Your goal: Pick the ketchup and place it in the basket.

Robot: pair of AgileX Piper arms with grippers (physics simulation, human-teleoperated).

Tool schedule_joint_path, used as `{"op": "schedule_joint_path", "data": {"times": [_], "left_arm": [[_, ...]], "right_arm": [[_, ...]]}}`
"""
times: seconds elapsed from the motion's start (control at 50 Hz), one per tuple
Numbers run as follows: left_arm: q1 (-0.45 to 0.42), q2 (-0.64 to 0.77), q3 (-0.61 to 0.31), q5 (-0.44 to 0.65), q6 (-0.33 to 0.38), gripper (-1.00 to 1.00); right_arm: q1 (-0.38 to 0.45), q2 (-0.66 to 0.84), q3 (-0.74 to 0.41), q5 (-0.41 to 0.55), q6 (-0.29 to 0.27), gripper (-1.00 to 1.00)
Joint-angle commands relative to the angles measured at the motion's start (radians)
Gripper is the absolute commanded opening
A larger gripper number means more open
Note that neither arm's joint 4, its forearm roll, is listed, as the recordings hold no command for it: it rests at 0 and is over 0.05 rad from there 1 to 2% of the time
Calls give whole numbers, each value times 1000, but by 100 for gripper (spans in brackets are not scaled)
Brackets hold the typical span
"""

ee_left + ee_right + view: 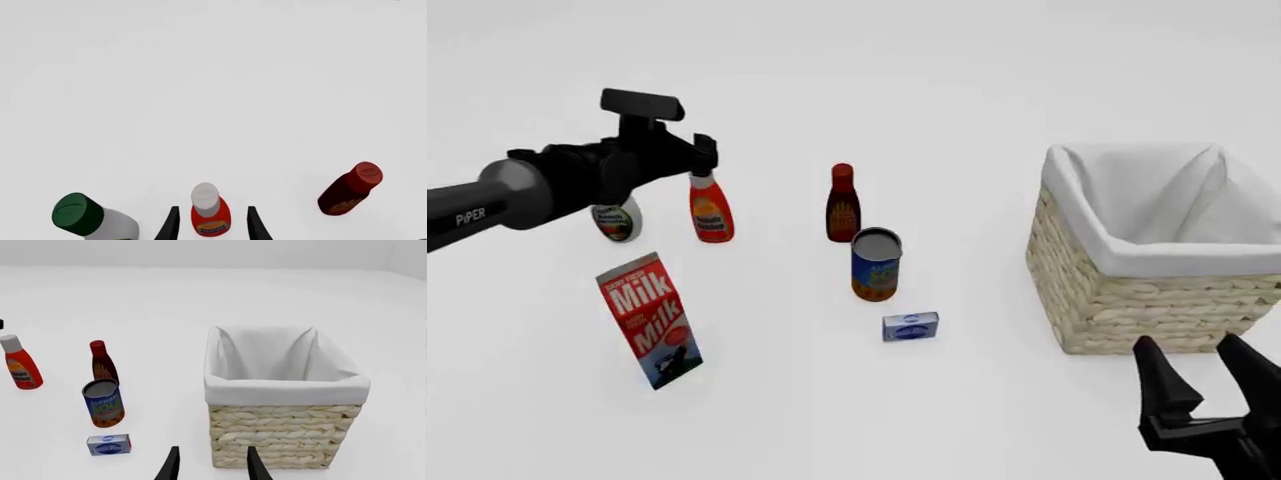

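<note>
Front view: our left end effector (703, 160) hangs over the ketchup (710, 208), jaws spread, gripping nothing. The bottle stands on the tabletop (827, 400), well apart from the basket (1134, 300). Grasp, transfer and release remain.

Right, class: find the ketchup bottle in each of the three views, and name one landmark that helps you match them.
Left wrist view: ketchup at the bottom centre, between the open left claw fingers.
Front view: ketchup left of centre, just beyond the left claw.
Right wrist view: ketchup at the far left edge.
Shared landmark: the dark brown-red bottle, which stands to the ketchup's right in all three.
</note>
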Motion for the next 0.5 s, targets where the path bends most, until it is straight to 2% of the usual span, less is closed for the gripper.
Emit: {"op": "schedule_joint_path", "data": {"times": [0.02,0.5], "left_arm": [[2,34,-16,-14,-15,100],[10,105,-71,-19,-20,100]], "right_arm": [[1,17,0,-12,-4,100],[2,61,0,-45,-4,100]]}}
